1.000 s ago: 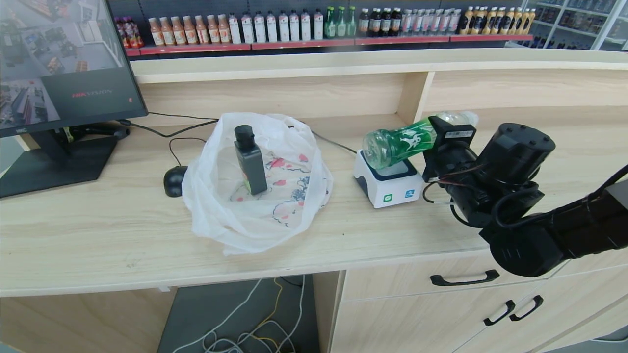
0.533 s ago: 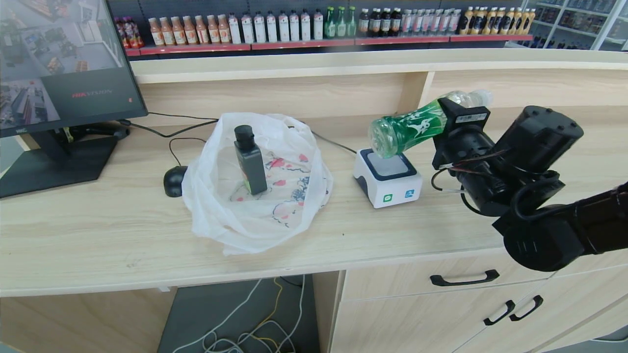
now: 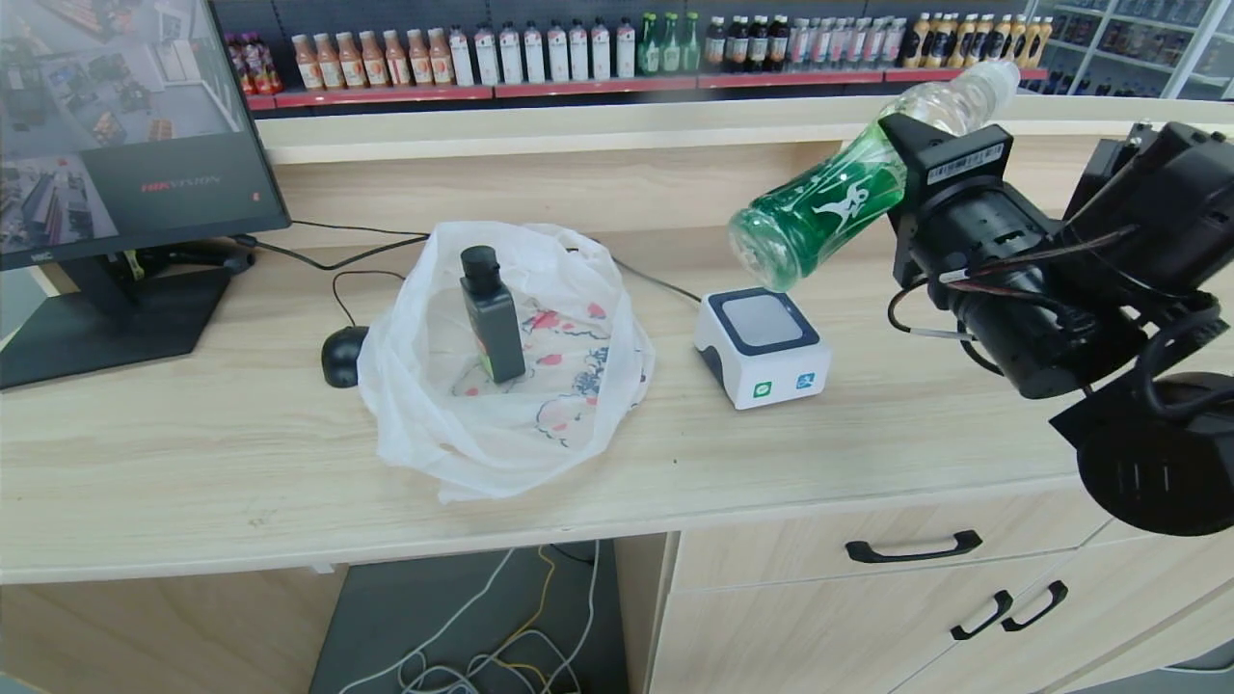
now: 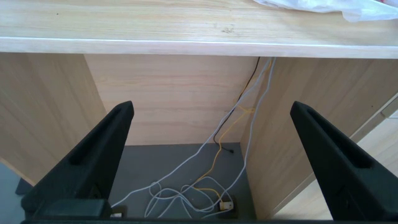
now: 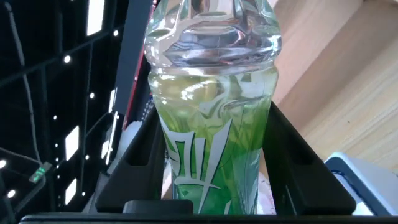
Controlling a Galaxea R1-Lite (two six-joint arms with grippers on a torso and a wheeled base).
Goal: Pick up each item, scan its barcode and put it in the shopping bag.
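My right gripper [image 3: 906, 169] is shut on a green-labelled clear bottle [image 3: 829, 207], held tilted in the air with its base pointing down toward the white barcode scanner [image 3: 764, 348] on the counter. The right wrist view has the bottle [image 5: 211, 124] clamped between both black fingers [image 5: 140, 155]. A white shopping bag [image 3: 501, 357] lies open left of the scanner with a dark bottle [image 3: 492, 316] standing inside. My left gripper [image 4: 211, 162] is open below the counter edge, holding nothing, facing cables on the floor.
A monitor [image 3: 116, 125] stands at the far left of the wooden counter [image 3: 868, 434], a black mouse [image 3: 341, 355] beside the bag. A raised back ledge [image 3: 578, 125] runs behind. Drawers with black handles [image 3: 912, 550] sit under the counter.
My right gripper has lifted the green bottle up and slightly right, from resting just over the scanner's window to well above it. Bag and dark bottle are unchanged.
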